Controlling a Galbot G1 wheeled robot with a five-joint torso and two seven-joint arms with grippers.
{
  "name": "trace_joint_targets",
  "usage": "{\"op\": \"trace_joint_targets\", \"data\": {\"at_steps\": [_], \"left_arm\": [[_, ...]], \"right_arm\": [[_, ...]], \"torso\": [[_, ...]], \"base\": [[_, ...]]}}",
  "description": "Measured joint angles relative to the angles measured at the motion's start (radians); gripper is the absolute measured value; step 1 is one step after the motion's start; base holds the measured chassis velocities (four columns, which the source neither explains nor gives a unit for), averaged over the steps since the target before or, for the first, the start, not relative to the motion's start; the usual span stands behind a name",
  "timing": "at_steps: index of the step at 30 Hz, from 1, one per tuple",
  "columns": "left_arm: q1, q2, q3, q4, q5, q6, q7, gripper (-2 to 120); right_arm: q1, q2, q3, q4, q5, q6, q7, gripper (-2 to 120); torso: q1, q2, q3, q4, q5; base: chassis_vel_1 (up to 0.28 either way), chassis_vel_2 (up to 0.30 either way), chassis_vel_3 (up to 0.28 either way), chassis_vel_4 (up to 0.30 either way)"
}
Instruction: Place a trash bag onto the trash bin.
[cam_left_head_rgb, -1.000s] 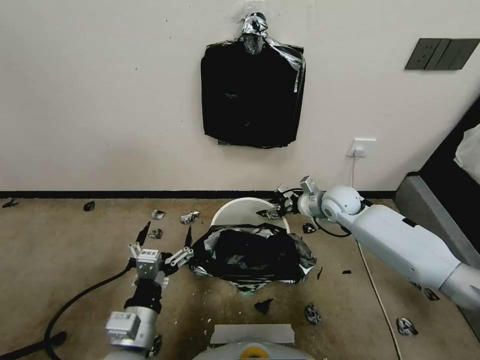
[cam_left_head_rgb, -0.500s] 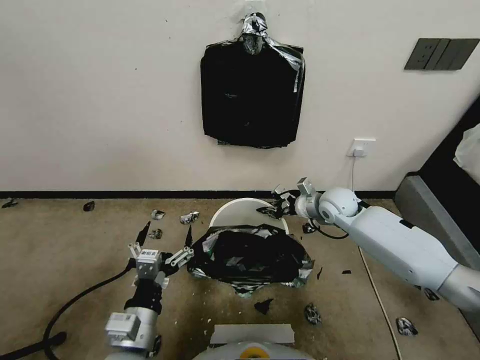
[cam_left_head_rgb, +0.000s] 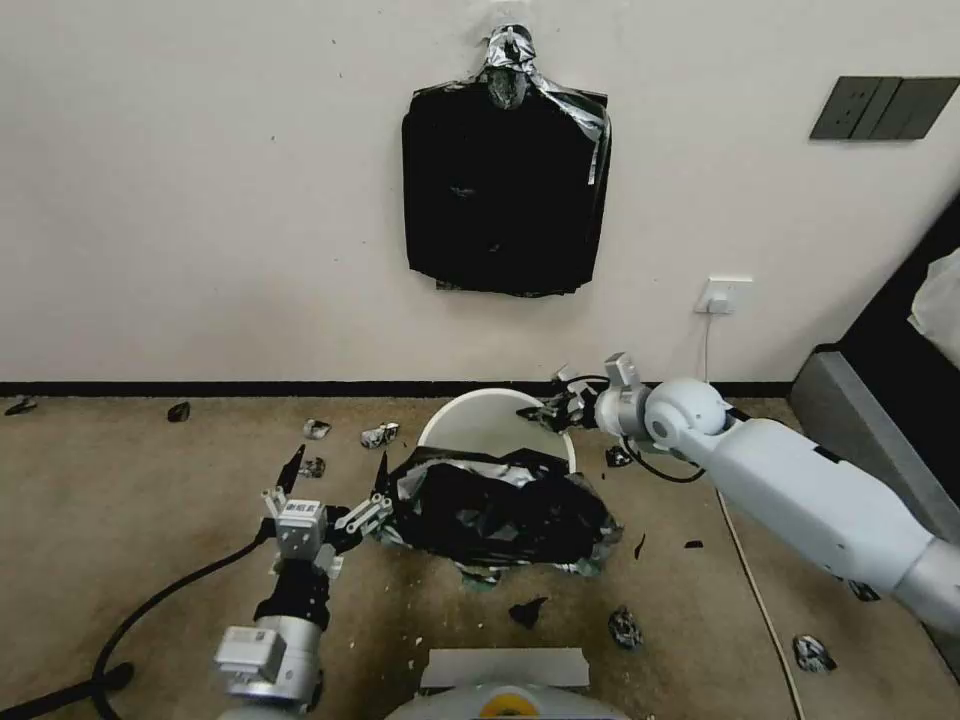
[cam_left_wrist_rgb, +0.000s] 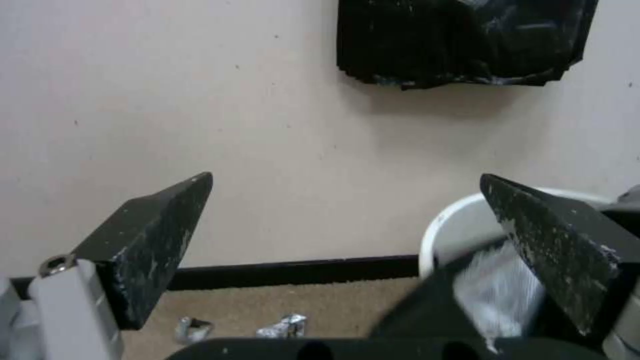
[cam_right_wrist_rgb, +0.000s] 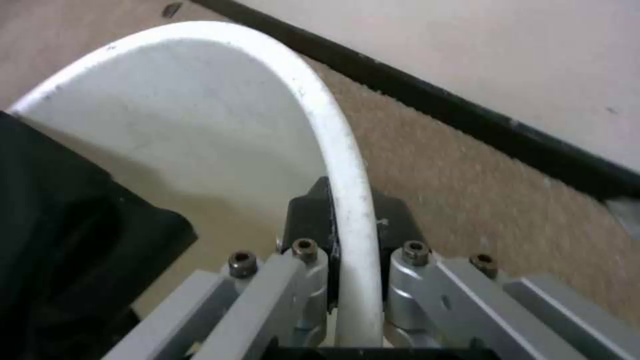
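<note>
I see the trash bin (cam_left_head_rgb: 478, 425) on the carpet by the wall, half draped by the trash bag (cam_left_head_rgb: 500, 510).

Taking the bin as my landmark: on the wall above and behind it hangs the flat bundle of black bags (cam_left_head_rgb: 503, 190). The bag covers the bin's near side and spills over its front, while the far part of the rim stays bare and cream-white. My right gripper (cam_left_head_rgb: 553, 412) sits at the bin's far right rim, and the right wrist view shows its fingers clamped on that rim, one inside and one outside. My left gripper (cam_left_head_rgb: 334, 471) hovers just left of the bin, fingers spread wide, one finger (cam_left_wrist_rgb: 563, 247) against the bag's left edge. Small black scraps (cam_left_head_rgb: 527, 611) litter the carpet around the bin.
</note>
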Motion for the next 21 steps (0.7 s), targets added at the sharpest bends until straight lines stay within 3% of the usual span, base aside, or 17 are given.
{"op": "trace_joint_targets", "data": {"at_steps": [2, 3, 5, 6, 8, 14, 16, 21], "left_arm": [[-0.01, -0.005, 0.012, 0.007, -0.008, 0.004, -0.002, 100], [-0.01, -0.005, 0.012, 0.007, -0.008, 0.004, -0.002, 100], [-0.02, -0.006, 0.023, 0.012, -0.009, 0.006, -0.004, 100], [-0.02, -0.006, 0.023, 0.012, -0.009, 0.006, -0.004, 100], [-0.029, -0.006, 0.035, 0.014, -0.01, 0.007, -0.007, 100], [-0.04, -0.007, 0.051, 0.024, -0.01, 0.009, -0.015, 100], [-0.048, -0.013, 0.06, 0.03, -0.01, 0.009, -0.02, 100], [-0.05, -0.017, 0.071, 0.032, -0.01, 0.01, -0.021, 100]], "right_arm": [[-0.042, -0.038, 0.045, 0.096, 0.122, -0.022, 0.145, 6], [-0.042, -0.038, 0.045, 0.096, 0.122, -0.022, 0.145, 6], [-0.1, -0.049, 0.11, 0.176, 0.28, -0.034, 0.289, 6], [-0.1, -0.049, 0.11, 0.176, 0.28, -0.034, 0.289, 6], [-0.217, -0.059, 0.213, 0.284, 0.371, -0.031, 0.425, 6], [-0.338, -0.047, 0.305, 0.374, 0.381, 0.015, 0.589, 6], [-0.422, -0.015, 0.363, 0.433, 0.368, 0.051, 0.713, 6], [-0.556, 0.043, 0.44, 0.508, 0.315, 0.085, 0.848, 6]], "torso": [[0.0, 0.0, 0.0, 0.0, 0.0], [0.0, 0.0, 0.0, 0.0, 0.0], [0.0, 0.0, 0.0, 0.0001, 0.0], [0.0, 0.0, 0.0, 0.0001, 0.0], [0.0, 0.0, 0.0, 0.0001, 0.0001], [0.0, 0.0, 0.0, -0.0001, -0.0002], [0.0, 0.0, 0.0, 0.0002, -0.0001], [0.0, 0.0, 0.0, 0.0, 0.0001]], "base": [[0.0, 0.0, 0.0, 0.0], [0.0, 0.0, 0.0, 0.0], [0.0, 0.0, 0.0, 0.0], [0.0, 0.0, 0.0, 0.0], [0.0, 0.0, 0.0, 0.0], [0.0, 0.0, 0.0, 0.0], [0.0, 0.0, 0.0, 0.0], [0.0, 0.0, 0.0, 0.0]]}}
